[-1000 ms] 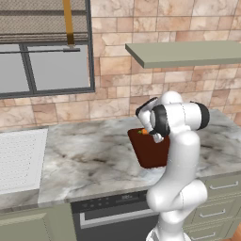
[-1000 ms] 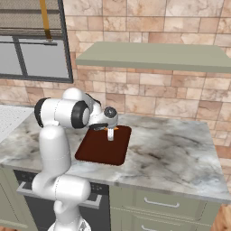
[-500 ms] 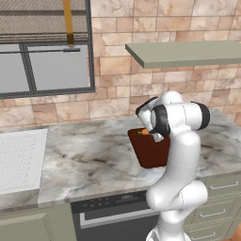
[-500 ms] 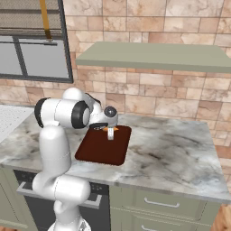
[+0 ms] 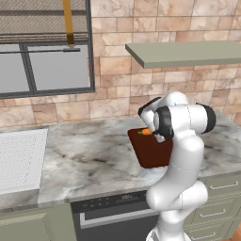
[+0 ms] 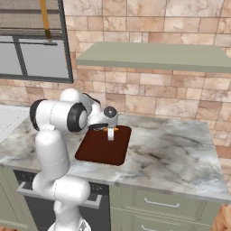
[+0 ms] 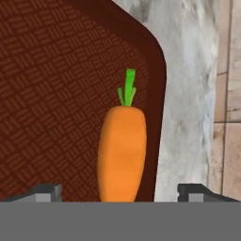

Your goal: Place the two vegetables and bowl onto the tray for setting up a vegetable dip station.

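Note:
An orange carrot [image 7: 122, 150] with a green stem lies on the dark reddish-brown tray [image 7: 52, 108], close to the tray's rounded corner. My gripper [image 7: 122, 192] hovers right over it, open, with the fingertips [image 7: 47, 190] wide apart on either side and not touching it. From the base, the carrot [image 5: 146, 132] rests at the tray's [image 5: 153, 153] far edge, partly behind my arm. In the right base view the gripper [image 6: 110, 134] points down over the tray [image 6: 103, 149], with the carrot [image 6: 117, 129] just behind it. The bowl and the other vegetable are out of view.
The tray sits on a marble counter [image 6: 171, 153] that runs on to the right. A white ribbed panel [image 5: 19, 160] lies at the counter's left end. A green shelf [image 5: 188, 54] hangs on the brick wall above, and a window [image 5: 47, 66] is at the left.
The jaws are wide open, and the carrot still lies on the tray. The arm has hardly moved.

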